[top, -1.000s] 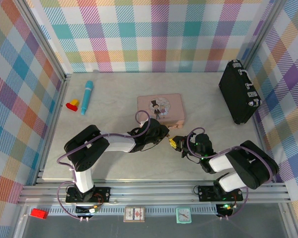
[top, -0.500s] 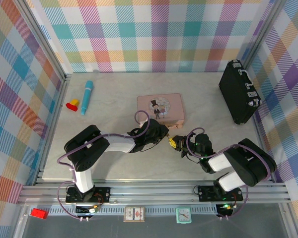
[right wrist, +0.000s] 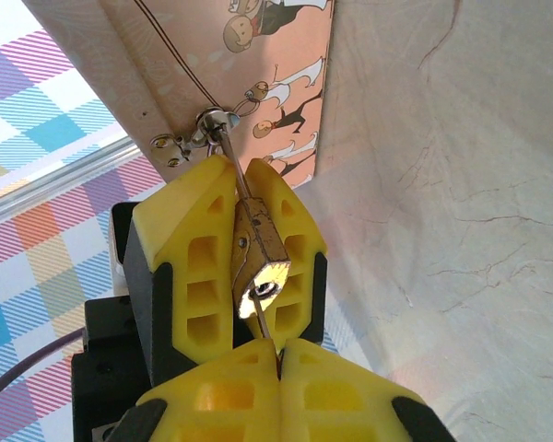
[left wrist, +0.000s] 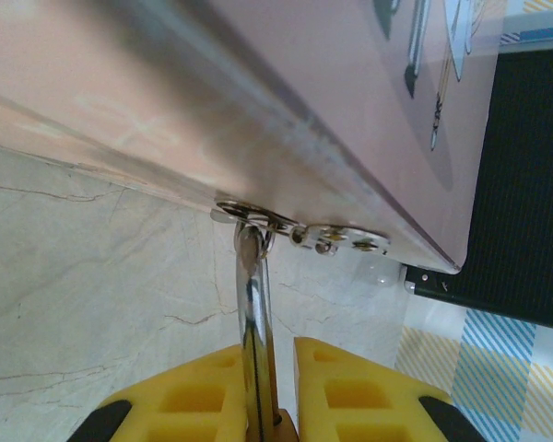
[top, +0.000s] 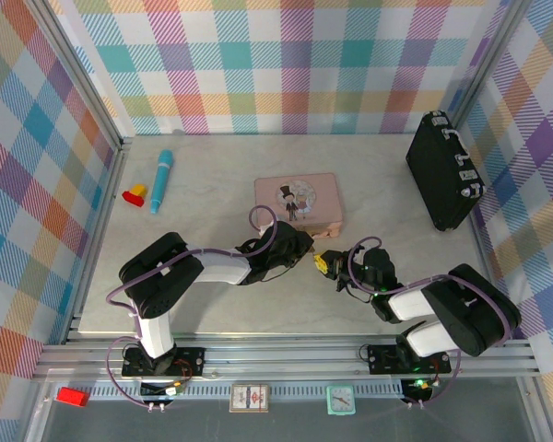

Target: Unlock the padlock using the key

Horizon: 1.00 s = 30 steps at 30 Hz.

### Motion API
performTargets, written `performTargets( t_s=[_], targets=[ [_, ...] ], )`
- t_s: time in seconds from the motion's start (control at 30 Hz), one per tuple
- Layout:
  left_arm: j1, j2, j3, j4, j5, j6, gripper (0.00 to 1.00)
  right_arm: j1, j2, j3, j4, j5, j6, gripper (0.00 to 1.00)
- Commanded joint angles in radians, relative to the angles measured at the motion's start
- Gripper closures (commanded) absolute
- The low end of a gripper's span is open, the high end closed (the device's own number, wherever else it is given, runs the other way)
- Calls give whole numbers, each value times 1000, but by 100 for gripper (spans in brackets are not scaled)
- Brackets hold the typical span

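Left gripper [left wrist: 269, 410] was pinched narrow on the padlock [right wrist: 256, 250], and from my station I saw its ribbed yellow plastic fingers [left wrist: 189, 405] pressed against both flat sides of the small brass-tan body. The thin, polished steel shackle [left wrist: 252, 304] rose from between those fingers and hooked through the small metal hasp [left wrist: 300, 235] on the near edge of the pink tin [top: 298, 201], close to the tin's near right corner. That tin was a smooth rectangular box with a cartoon figure printed on its lid, and it lay about the middle of the pale, marble-veined counter [top: 221, 175]. The right gripper [right wrist: 278, 357] faced the left one from the right. Its own yellow fingertips were closed tight on the key [right wrist: 271, 328], a slim dark sliver of metal caught in the seam between them. The key's tip sat at the round, bright keyhole in the padlock's square bottom face; I could not tell how deep it went. Both grippers met just off the tin's near right corner, well apart from the counter's edges. A black ribbed case [top: 442, 182] stood by the far right edge. A blue tube [top: 160, 180] and yellow and red blocks [top: 134, 194] lay near the far left edge.
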Motion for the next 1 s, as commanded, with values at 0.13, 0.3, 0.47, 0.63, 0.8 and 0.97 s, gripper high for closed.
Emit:
performTargets(
  t_s=[0.13, 0.3, 0.47, 0.63, 0.8, 0.97],
  targets=[
    [-27, -51, -3, 154, 35, -35, 100, 5, 13, 9, 45, 22, -4, 100],
    [-28, -52, -10, 169, 33, -44, 100, 5, 57, 9, 93, 18, 9, 100],
    [-26, -53, -14, 172, 26, -40, 100, 5, 59, -2, 93, 23, 10, 100],
    [-26, -47, -19, 187, 26, -47, 100, 6, 41, 7, 73, 31, 8, 100],
    [-26, -53, -20, 193, 28, -50, 100, 5, 52, 10, 81, 40, 9, 100],
    [-26, -60, -26, 196, 29, -50, 100, 6, 90, 10, 119, 42, 24, 100]
  ],
)
